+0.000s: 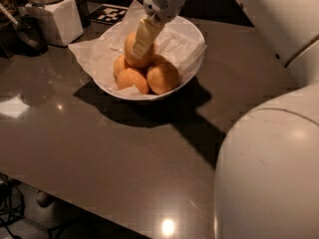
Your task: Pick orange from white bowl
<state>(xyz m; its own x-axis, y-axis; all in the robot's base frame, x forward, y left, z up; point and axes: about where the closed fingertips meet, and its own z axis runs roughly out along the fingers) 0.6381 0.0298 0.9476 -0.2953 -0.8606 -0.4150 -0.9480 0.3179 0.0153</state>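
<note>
Gripper (138, 51) is being held down into the white bowl (124, 94) from above. The orange (148, 55) is between its closing fingers (145, 34), and one pale finger is being pressed across the front of the fruit. The orange is being held on top of the pile, toward the back of the bowl. It is round, so no long side is being shown. Three other oranges (162, 77) and crumpled white paper (94, 54) are being held in the bowl too. A white canister (55, 19) is being shown at the back left of the grey table (124, 158).
</note>
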